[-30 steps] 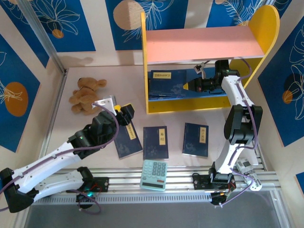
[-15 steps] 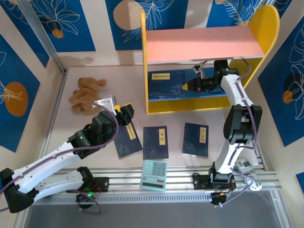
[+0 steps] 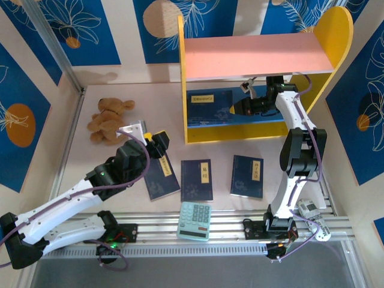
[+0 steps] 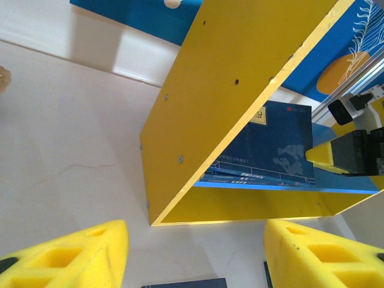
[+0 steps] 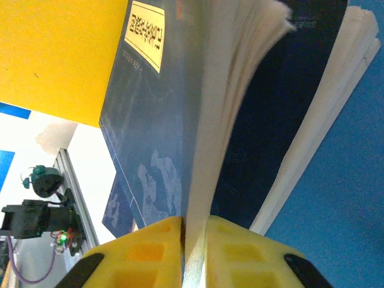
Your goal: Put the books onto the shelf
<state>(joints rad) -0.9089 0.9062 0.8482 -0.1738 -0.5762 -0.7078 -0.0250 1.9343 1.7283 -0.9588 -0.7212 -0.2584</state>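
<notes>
While the right gripper (image 5: pixel 193 227) pinches a shelved book (image 5: pixel 150 150), the part-open left gripper (image 4: pixel 195 252) hangs nearest the loose books (image 3: pixel 161 177).

Navy books (image 3: pixel 210 107) on shelf (image 3: pixel 258 53) lower board; three flat in front.

book (image 3: pixel 210 107) in shelf (image 3: pixel 258 53), calculator (image 3: pixel 195 220) before shelf

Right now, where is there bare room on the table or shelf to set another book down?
Free: the pink top board; the table between the teddy bear and the shelf's left panel; the strip between the shelf front and the three table books. Crowded: the blue lower board, with shelved books and the right gripper shut on one.
</notes>
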